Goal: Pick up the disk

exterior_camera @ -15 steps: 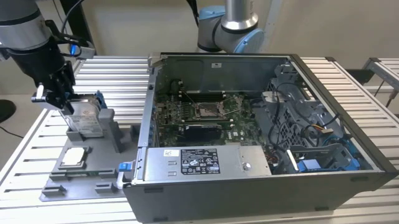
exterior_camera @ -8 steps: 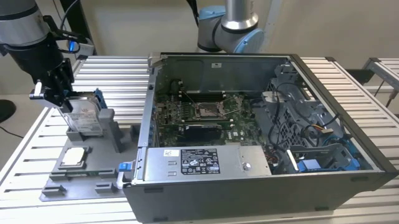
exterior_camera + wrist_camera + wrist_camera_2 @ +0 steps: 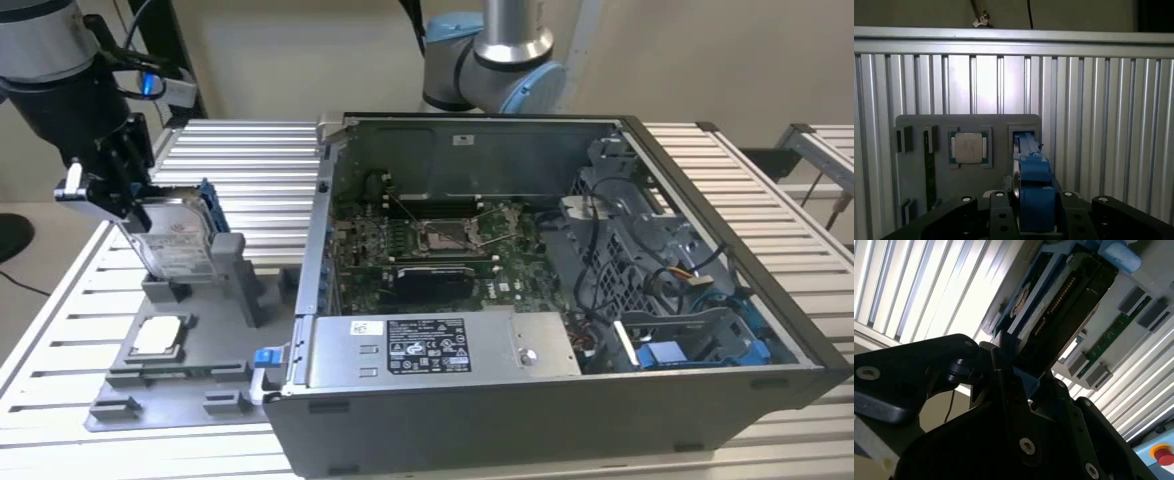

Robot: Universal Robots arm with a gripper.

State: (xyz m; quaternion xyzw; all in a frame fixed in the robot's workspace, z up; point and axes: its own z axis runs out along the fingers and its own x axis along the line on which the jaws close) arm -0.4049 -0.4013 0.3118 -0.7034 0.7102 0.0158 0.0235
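- The black two-fingered gripper [image 3: 138,212] on the arm is clamped on the disk [image 3: 178,245], a rectangular silver metal hard drive with a white label and a blue plastic carrier frame. In the first wrist view, the black fingers [image 3: 999,212] sit on either side of the blue frame edge.
- In the exterior view the disk stands on edge at about 9 o'clock from the open dark grey computer case [image 3: 561,400]. Its lower end is at a slot of the flat grey fixture plate [image 3: 200,370]. I cannot tell whether it is seated in the slot or has just cleared it.
- A small flat silver square chip [image 3: 158,335] lies on the plate at 6 o'clock from the disk, apart from it.
- Handling, as a judgement:
  - The disk is stiff and fairly heavy for its size.
  - Its bare metal faces are smooth and likely slippery.
  - It would not take a knock or a drop well.
- Hold, as a judgement:
  - The best grip is across the thin dimension at the upper edge, pinching the flat sides near the blue frame.
  - Keeping the grip centred should stop the weight hanging below from swinging it against the slot walls.
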